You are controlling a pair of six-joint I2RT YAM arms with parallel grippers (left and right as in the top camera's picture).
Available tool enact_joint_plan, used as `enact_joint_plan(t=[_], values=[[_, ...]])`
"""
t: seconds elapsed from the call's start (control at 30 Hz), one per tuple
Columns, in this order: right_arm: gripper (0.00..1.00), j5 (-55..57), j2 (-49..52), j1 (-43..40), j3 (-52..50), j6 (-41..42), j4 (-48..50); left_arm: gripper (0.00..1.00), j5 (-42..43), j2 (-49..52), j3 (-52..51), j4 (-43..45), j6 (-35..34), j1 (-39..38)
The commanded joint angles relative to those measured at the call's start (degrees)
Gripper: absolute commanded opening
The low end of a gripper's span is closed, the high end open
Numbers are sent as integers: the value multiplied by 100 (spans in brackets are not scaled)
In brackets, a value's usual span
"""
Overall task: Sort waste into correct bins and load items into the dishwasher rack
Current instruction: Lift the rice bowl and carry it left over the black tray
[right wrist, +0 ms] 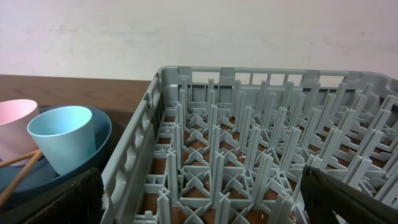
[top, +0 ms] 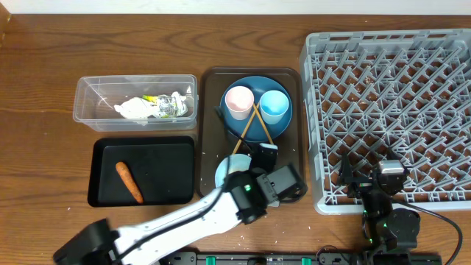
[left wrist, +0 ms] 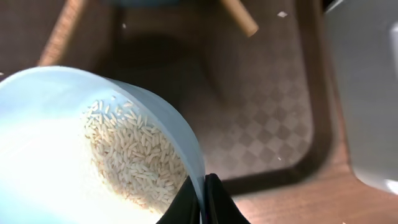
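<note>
My left gripper [top: 250, 163] is shut on the rim of the pale-blue bowl [top: 222, 174] at the front of the brown serving tray [top: 208, 110]. In the left wrist view the jaws [left wrist: 204, 200] pinch the bowl wall [left wrist: 50, 124], and white rice grains [left wrist: 134, 155] lie inside. The dark-blue plate [top: 254, 125] holds the pink cup [top: 239, 101], light-blue cup [top: 274, 105] and chopsticks [top: 257, 126]. The carrot [top: 129, 182] lies in the black tray [top: 103, 158]. Paper, foil and packet [top: 151, 107] lie in the clear tub [top: 88, 99]. My right gripper [top: 366, 182] is open and empty over the grey rack's [top: 390, 103] front edge [right wrist: 205, 205].
Both cups [right wrist: 62, 137] show at the left of the right wrist view, beside the rack wall [right wrist: 134, 155]. A few rice grains [left wrist: 282, 14] lie on the serving tray's patterned floor. Bare wooden tabletop [top: 44, 169] lies left of the bins.
</note>
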Motion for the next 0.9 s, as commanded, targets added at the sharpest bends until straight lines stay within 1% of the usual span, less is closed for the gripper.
enact_joint_plan(t=[0.0, 0.2, 0.37, 0.47, 0.53, 0.67, 0.87], values=[[99, 9, -7, -39, -9, -85, -20, 6, -35, -468, -81, -140, 234, 162], [99, 9, -7, -39, -9, -85, -20, 6, -37, -1228, -81, -564, 577, 688], [99, 7, -7, -39, -9, -85, -20, 6, -28, -1834, -81, -1038, 828, 1425], [99, 9, -7, -39, -9, -85, -20, 7, 26, -2155, -83, -1217, 1147, 1888], [99, 9, -7, -39, -9, -85, -20, 6, 304, -2326, -83, -1237, 1425, 2208], [99, 9, -7, -39, -9, -85, -20, 6, 1386, -2616, -83, -1235, 2041, 3064], [99, 9, -7, -39, -9, -85, -20, 6, 2540, -2673, -83, -1237, 2837, 4301]])
